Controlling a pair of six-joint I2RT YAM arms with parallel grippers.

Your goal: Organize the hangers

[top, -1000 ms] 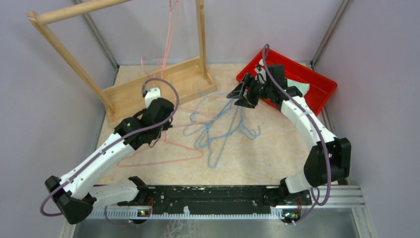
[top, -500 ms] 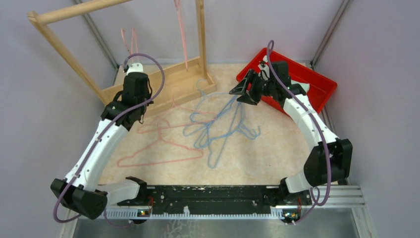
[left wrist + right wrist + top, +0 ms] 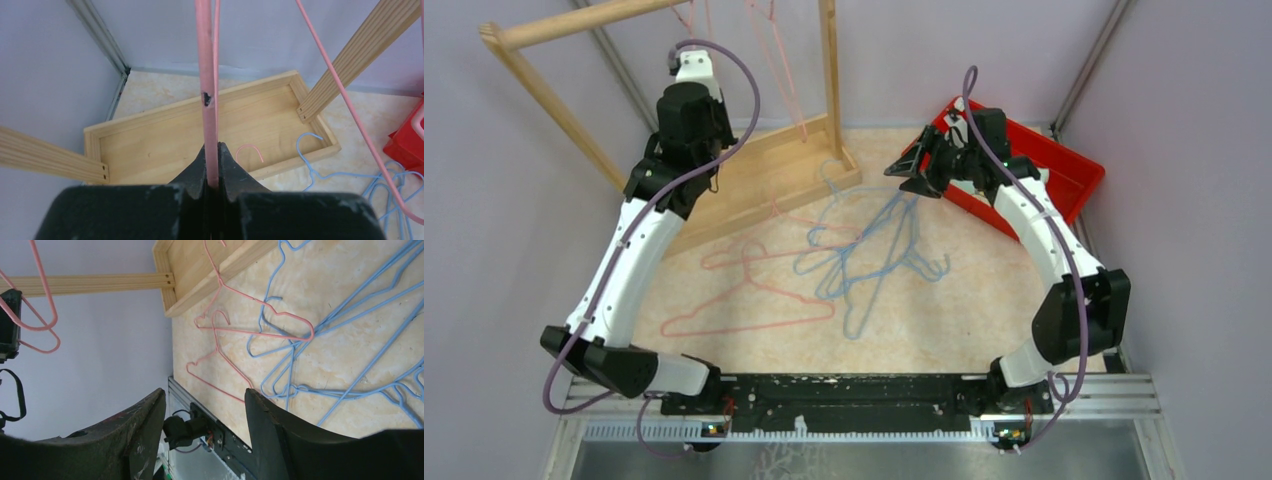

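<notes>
Hanging the held pink hanger on the wooden rack's top rail is judged to be the step in hand. The hanger's wire is clamped between the shut jaws of the left gripper, high at the upper left of the overhead frame, above the rack's base tray. Its hook is cut off by the frame's top edge, so whether it has caught the rail cannot be told. The grip should be released only once the hook is seated over the rail, clear of the second pink hanger hanging beside the upright post. Other pink hangers and the blue hangers lie partly overlapping at mid-frame on the tabletop. The right gripper hovers above them with jaws parted, grasping nothing, near the red bin.
</notes>
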